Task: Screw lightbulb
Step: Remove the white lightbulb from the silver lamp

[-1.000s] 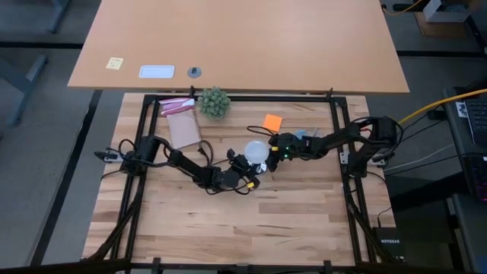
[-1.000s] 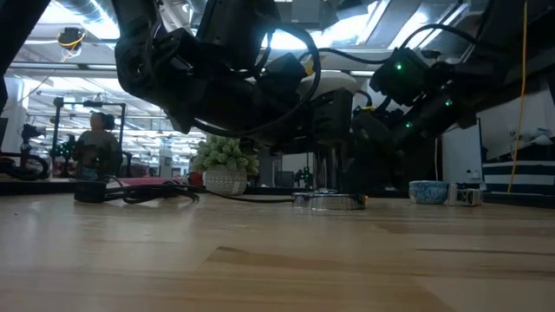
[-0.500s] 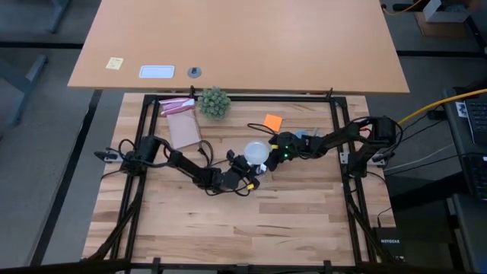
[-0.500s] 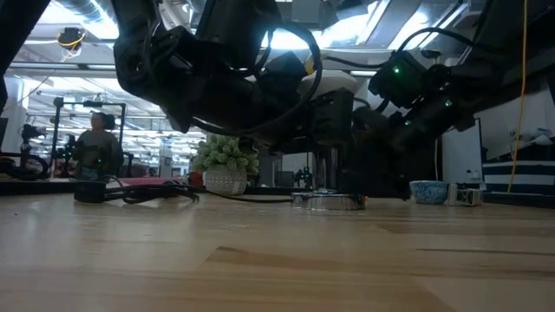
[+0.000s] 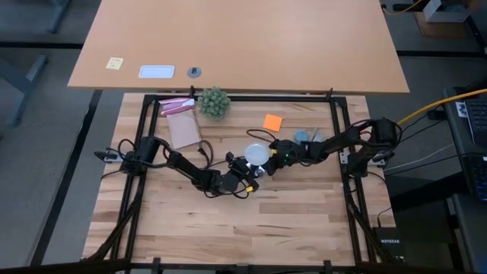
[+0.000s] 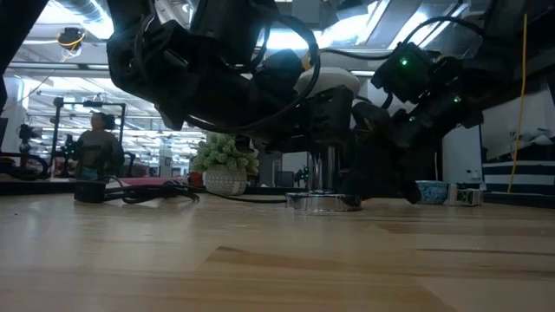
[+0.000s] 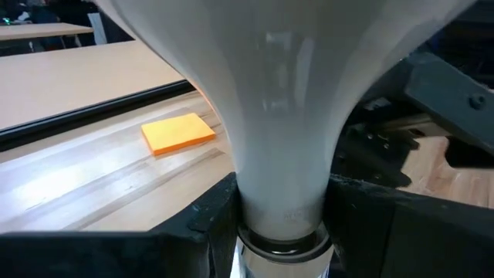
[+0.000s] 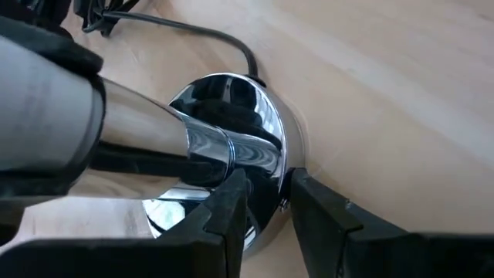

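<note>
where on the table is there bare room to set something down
The near half of the wooden table, in front of both arms, is bare board. The centre is crowded: the left gripper holds the lightbulb and the right gripper is open at the rim of the socket disc. The far edge holds the green ball plant, pink packet and orange sticky note.

Right end effector (image 5: 275,152) shifted nearer table front.

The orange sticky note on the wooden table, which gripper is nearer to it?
Right. The right gripper sits just below the orange sticky note in the high view; the left gripper is farther, lower-left.
</note>
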Robot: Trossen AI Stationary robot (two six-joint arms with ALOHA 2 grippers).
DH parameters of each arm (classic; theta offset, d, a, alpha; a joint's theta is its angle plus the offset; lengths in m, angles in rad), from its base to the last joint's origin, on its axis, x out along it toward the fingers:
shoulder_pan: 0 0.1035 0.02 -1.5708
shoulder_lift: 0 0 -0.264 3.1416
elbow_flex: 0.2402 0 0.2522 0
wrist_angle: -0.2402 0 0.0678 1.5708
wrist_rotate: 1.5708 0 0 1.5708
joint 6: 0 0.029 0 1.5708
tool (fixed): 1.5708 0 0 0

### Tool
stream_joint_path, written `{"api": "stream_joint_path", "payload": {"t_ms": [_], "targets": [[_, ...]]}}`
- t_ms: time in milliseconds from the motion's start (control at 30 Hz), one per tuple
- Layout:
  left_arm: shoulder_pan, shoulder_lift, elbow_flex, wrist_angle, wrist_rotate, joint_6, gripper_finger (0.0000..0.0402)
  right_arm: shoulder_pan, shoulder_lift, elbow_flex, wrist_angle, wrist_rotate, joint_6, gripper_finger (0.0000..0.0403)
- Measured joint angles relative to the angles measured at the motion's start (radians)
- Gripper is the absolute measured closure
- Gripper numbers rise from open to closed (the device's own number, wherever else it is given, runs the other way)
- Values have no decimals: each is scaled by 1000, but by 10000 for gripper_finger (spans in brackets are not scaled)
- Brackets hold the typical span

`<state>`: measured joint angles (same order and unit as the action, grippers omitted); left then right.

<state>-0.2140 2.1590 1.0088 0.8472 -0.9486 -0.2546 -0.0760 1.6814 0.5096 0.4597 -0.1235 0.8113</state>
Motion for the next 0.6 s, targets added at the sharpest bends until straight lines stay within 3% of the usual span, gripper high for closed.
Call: {"api": "stream_joint_path", "payload": {"t_ms": [333, 600], "targets": [[-1, -1, 0, 0, -5, 0, 249, 139, 3, -3, 30, 218, 88, 301], [-1, -1, 0, 0, -5, 0, 249, 154, 3, -3, 31, 237, 129, 301]]}}
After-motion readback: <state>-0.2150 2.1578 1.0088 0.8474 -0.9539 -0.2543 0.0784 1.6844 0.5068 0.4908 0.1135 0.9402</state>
